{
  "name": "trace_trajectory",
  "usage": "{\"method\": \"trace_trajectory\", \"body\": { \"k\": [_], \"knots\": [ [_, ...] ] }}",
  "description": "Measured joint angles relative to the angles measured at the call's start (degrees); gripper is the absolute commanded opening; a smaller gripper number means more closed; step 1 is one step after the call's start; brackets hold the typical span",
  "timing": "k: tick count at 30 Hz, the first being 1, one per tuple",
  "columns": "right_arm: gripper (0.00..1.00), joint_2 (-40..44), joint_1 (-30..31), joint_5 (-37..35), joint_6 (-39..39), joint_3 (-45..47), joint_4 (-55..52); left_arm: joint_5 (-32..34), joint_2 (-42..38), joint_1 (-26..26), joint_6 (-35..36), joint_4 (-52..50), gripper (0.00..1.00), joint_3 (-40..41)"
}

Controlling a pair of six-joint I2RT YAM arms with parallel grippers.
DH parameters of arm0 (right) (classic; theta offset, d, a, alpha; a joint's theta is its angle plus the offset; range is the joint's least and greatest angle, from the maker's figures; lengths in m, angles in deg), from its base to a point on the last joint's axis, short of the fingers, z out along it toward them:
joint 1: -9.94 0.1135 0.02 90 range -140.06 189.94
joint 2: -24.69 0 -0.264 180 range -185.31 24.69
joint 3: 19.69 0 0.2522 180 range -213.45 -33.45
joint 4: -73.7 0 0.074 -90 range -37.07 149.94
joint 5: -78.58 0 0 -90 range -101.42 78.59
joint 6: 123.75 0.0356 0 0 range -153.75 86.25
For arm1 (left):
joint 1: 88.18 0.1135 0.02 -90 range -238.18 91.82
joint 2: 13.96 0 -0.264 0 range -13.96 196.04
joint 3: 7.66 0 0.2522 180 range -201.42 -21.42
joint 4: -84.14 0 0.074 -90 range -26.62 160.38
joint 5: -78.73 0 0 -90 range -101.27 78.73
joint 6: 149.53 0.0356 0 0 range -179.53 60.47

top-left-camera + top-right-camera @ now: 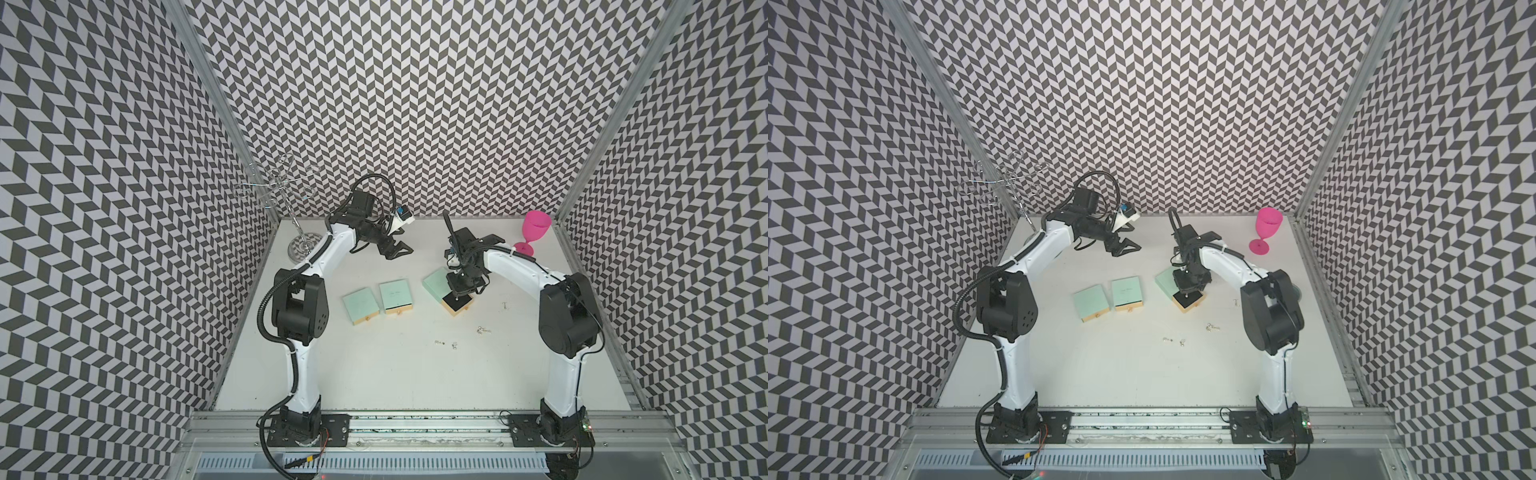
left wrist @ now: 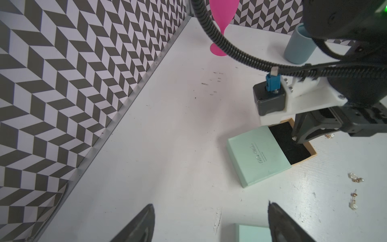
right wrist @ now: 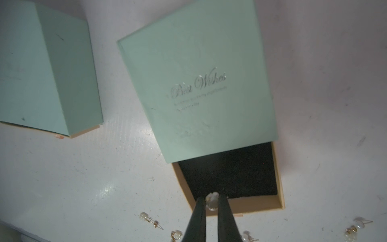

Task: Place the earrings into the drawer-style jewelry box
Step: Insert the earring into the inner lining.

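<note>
Nearest the rail: loose earrings (image 1: 482,330) lie in small clusters on the bare desk (image 1: 374,374), not yet collected.

Just beyond them, the right pincer (image 3: 211,199) points down, nipped narrow on one pearly earring (image 3: 212,205), over the front edge of the black-lined drawer (image 3: 230,174). The drawer is pulled out of the mint jewelry box (image 3: 199,83). Judged step: delivery, about to drop. The next move calls for a slight advance over the lining, then a small parting of the tips. The drawer's front wall is the only snag.

Further left are two closed mint boxes (image 1: 360,306), well apart from the action.

Beyond, the left pincer (image 1: 400,250) hangs wide and empty.

At the back stand a pink goblet (image 1: 536,230), a wire stand (image 1: 301,249) and a blue-grey cup (image 2: 299,46), none obstructing.
</note>
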Motion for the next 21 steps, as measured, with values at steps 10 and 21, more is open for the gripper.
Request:
{"method": "trace_trajectory", "body": {
  "k": [10, 21],
  "knots": [
    [0.11, -3.5, 1.0, -1.4, -0.4, -2.6, -0.9, 0.0, 0.0, 1.0, 0.3, 0.0, 0.85, 0.0],
    [0.11, -4.4, 1.0, -2.6, -1.4, -3.0, -1.6, -0.1, 0.0, 1.5, 0.3, 0.0, 0.86, 0.0]
  ]
}}
